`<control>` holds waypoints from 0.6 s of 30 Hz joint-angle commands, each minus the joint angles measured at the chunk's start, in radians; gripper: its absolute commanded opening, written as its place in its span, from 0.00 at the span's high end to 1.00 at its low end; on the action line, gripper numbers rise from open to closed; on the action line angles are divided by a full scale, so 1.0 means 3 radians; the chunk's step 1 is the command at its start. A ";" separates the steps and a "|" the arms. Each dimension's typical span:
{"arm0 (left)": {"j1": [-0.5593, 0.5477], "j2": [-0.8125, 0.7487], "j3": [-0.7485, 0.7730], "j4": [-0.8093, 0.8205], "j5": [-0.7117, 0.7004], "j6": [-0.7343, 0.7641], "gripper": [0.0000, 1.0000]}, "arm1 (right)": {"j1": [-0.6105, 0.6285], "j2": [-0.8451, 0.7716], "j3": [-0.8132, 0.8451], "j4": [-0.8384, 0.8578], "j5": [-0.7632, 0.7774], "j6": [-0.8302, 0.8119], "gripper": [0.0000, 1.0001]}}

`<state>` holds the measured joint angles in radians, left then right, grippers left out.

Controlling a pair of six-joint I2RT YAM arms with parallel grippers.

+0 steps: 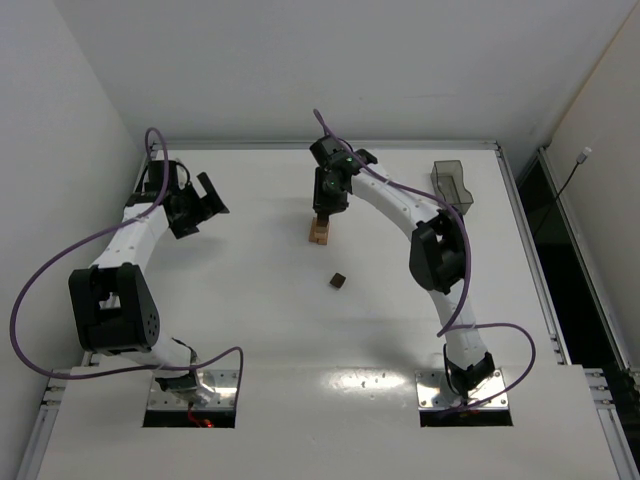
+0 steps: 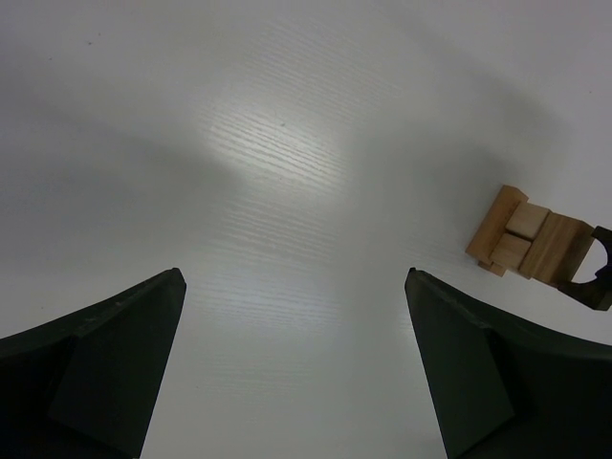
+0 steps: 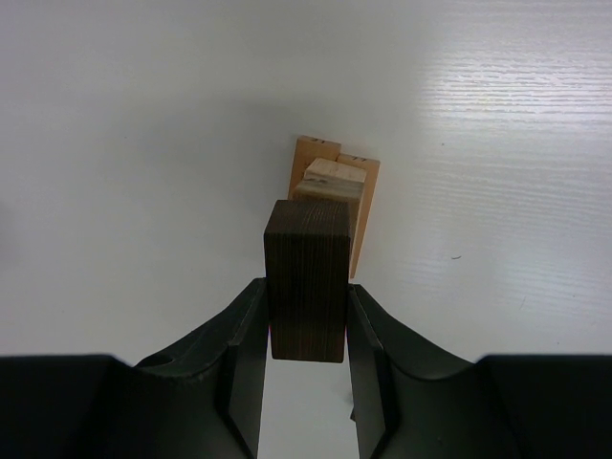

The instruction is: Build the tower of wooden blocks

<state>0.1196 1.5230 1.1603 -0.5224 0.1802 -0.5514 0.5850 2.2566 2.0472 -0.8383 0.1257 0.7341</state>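
Clenching a dark brown wooden block by its two side faces, the right tool hangs straight above the narrow tower of light tan wooden blocks; the grip takes the block's near end, likely so that the far end juts free and can meet the tower's top without the tool knocking the tan pieces; whether block and tower touch cannot be told from these views. The tower stands on the white surface directly under this tool, its blocks slightly offset from one another, so I judge the placement calls for a square, gentle descent; a sideways nudge could topple so slim a stack. The left tool is released, jaws spread wide with nothing between them, and held well apart from the tower, which lies off to its right; that probably keeps it out of the working arm's way. A small dark brown wooden cube lies alone on the surface, near the right tool on the side toward its arm's base, seemingly a later piece. A dark translucent plastic tray sits well off to the right tool's right; no block shows inside it, though its tint makes that uncertain.
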 commanded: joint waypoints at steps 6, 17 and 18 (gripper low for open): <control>0.0021 0.0026 0.0126 0.0075 0.0049 -0.0028 0.00 | 0.0014 -0.0026 -0.0044 0.0100 -0.0071 0.0002 0.97; 0.0021 0.0026 0.0126 0.0075 0.0049 -0.0028 0.00 | 0.0014 0.0005 -0.0044 0.0130 -0.0107 0.0002 0.80; 0.0021 0.0026 0.0126 0.0075 0.0049 -0.0028 0.00 | 0.0014 0.0005 -0.0044 0.0130 -0.0107 0.0002 0.80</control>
<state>0.1196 1.5242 1.1625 -0.5217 0.1806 -0.5514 0.5850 2.2566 2.0361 -0.8307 0.1009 0.7338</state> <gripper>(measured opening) 0.996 0.305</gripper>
